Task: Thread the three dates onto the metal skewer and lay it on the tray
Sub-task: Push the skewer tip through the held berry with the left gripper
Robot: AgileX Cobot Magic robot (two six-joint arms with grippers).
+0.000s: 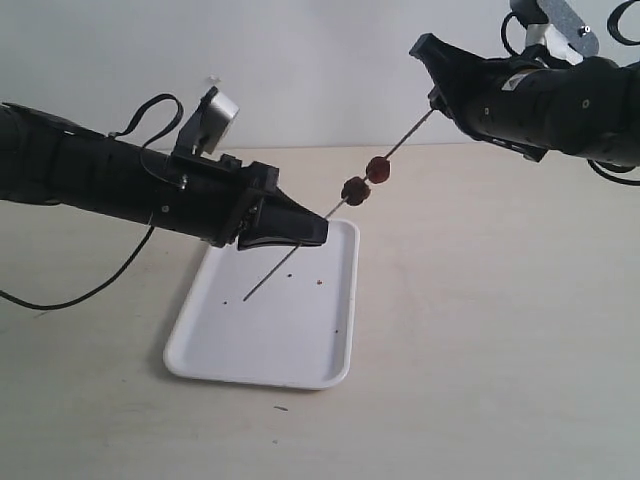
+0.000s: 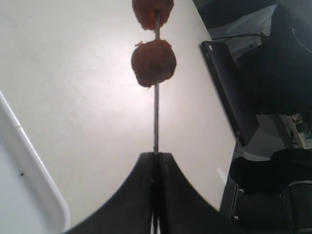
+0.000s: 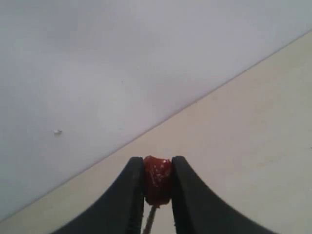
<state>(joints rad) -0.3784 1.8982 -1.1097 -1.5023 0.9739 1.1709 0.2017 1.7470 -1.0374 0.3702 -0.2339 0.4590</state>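
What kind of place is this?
Likely a robot lab bench, not a kitchen: black robot arms over a plain beige table, a white wall, one plastic tray.

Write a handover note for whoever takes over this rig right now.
Left gripper: shut on the thin dark grey metal skewer, holding it slanted above the flat white rectangular plastic tray.
Right gripper: shut on the third wrinkled red-brown date at the skewer's upper end.
Done: the lower date and the upper date are threaded mid-skewer.
Left: check that the third date is pierced through (not clear from these views), then lay the skewer on the tray.
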